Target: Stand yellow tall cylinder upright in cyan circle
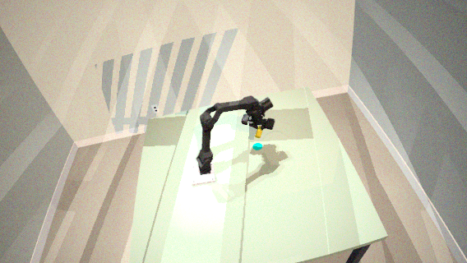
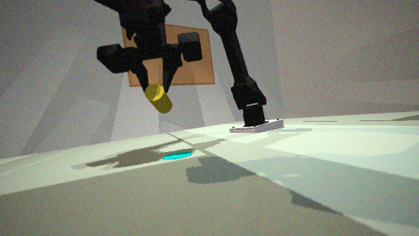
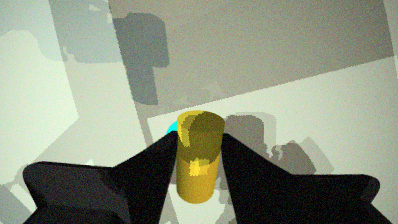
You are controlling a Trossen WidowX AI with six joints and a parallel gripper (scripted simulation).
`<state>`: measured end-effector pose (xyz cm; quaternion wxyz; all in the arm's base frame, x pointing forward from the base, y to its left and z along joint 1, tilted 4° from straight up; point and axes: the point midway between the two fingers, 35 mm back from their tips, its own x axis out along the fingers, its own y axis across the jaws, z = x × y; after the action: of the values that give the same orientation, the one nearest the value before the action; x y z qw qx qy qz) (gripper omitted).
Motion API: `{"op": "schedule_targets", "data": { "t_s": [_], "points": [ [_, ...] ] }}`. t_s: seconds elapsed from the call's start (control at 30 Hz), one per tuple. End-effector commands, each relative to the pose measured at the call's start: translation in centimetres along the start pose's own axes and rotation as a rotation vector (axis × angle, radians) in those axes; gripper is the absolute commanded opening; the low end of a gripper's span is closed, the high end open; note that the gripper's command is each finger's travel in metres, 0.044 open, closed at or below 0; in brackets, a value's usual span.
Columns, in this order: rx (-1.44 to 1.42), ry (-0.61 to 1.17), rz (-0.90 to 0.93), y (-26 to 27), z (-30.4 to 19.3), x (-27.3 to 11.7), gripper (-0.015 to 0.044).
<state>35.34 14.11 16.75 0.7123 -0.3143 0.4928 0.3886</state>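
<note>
The tool point(image 1: 259, 126) point(image 2: 156, 88) point(image 3: 199, 137) grasps the tilted cylinder point(image 1: 258, 132) point(image 2: 158, 99) point(image 3: 198, 160) above the tabletop point(image 1: 284, 205) point(image 2: 129, 206) point(image 3: 300, 120), inward from its edges, apart from the circle point(image 1: 257, 146) point(image 2: 178, 155) point(image 3: 172, 128).

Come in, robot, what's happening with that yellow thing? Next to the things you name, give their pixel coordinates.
Gripper point(image 1: 258, 126) point(image 2: 156, 90) point(image 3: 199, 137) shut on yellow cylinder point(image 1: 258, 132) point(image 2: 164, 103) point(image 3: 196, 180). Cylinder aloft, tilted. Cyan circle point(image 1: 257, 146) point(image 2: 178, 155) point(image 3: 172, 128) unoccupied; no obstacle seen.

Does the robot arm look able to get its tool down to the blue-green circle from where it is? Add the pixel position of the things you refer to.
Probably yes: nothing seems to stand between the tool point(image 1: 259, 125) point(image 2: 156, 89) point(image 3: 200, 134) and the circle point(image 1: 257, 146) point(image 2: 178, 155) point(image 3: 172, 128). The yellow cylinder point(image 1: 258, 131) point(image 2: 164, 104) point(image 3: 196, 182) it grips, though, is tilted and would likely arrive first.
</note>
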Motion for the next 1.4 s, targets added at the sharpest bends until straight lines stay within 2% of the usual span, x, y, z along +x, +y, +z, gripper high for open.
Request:
{"op": "schedule_targets", "data": {
  "t_s": [0.0,1.37],
  "points": [
    [0.016,-0.026,0.008,-0.1,0.0,0.3,0.0105],
    [0.102,-0.317,0.023,-1.9,0.9,1.7,0.0105]
  ]
}}
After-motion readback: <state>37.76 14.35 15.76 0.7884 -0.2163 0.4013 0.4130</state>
